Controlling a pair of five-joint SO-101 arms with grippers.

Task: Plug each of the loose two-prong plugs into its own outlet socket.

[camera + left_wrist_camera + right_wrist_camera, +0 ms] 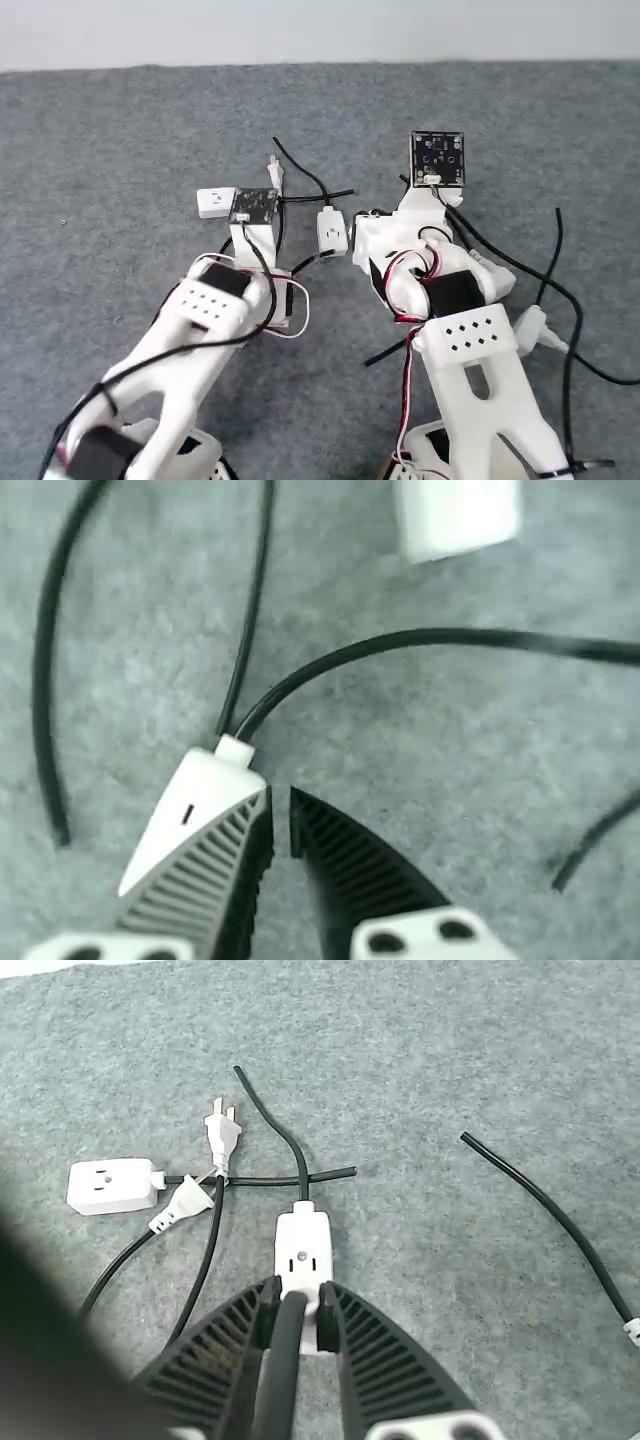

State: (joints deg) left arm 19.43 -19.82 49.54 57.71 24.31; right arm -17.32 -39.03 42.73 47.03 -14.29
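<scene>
Two white outlet sockets lie on the grey carpet: one at the left (213,202) (110,1185) and one in the middle (332,228) (302,1245). My right gripper (297,1305) is shut above the carpet, clear of the middle socket, and a black cable (280,1370) runs between its fingers. A loose two-prong plug (273,170) (222,1132) lies beyond it. A second white plug (195,805) (185,1205) rests against the outside of one finger of my left gripper (280,810), which is shut with nothing between its fingers. The left socket (458,515) lies just ahead.
Black cables (400,645) cross the carpet around the plugs, some ending in cut ends (468,1140). Another white plug (533,328) on a black cable lies beside the right arm. The far carpet (120,110) is bare up to the wall.
</scene>
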